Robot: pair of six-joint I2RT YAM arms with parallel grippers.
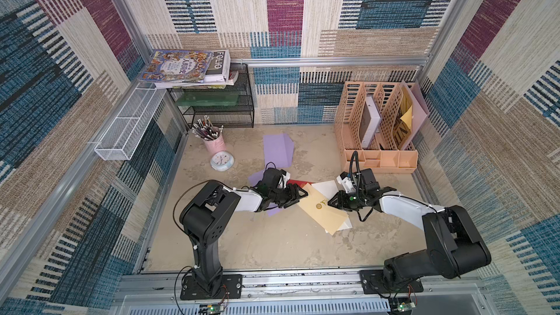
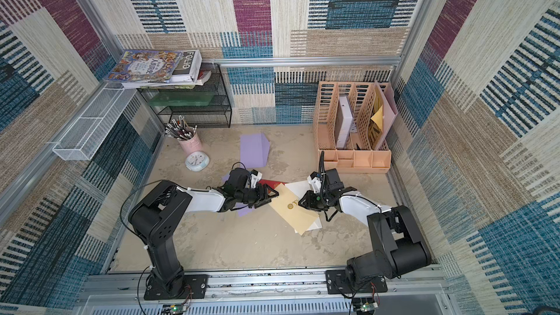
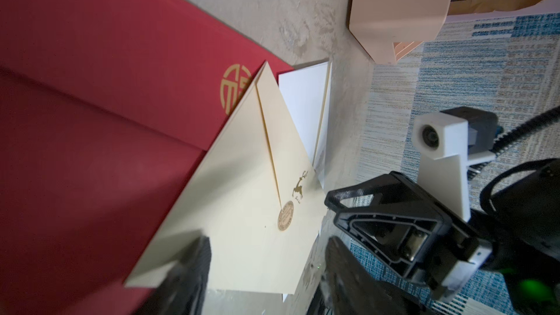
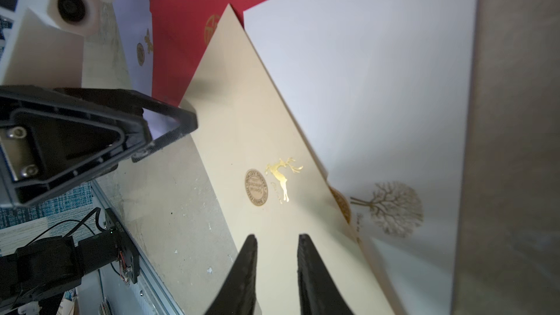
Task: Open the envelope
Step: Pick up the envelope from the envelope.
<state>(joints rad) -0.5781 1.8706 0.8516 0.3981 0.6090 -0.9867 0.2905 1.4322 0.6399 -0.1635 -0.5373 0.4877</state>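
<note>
While the right gripper [image 4: 277,239] is low over the cream envelope [image 4: 242,110], its two black fingers [image 4: 306,268] stand with a narrow gap, and nothing is held between them. They point toward the round brown seal [image 4: 256,187] and the gold deer [image 4: 283,177] printed beside it.

From the opposite side, the left gripper [image 1: 299,196] has its jaws spread wide and grasps nothing. One of its fingers [image 3: 194,268] lies over the envelope's edge near a corner; whether it presses the paper I cannot tell.

Between the two grippers the envelope lies flat and diagonal on the table [image 1: 272,243], near the middle. Its flap is closed, with the seal on the flap's tip. It overlaps a red envelope [image 1: 298,183] and a white card [image 4: 363,86] with a tree print [image 4: 394,207]. Farther back a purple sheet [image 1: 277,150] lies on the table. A peach file organizer [image 1: 378,159] stands behind the right arm.
</note>
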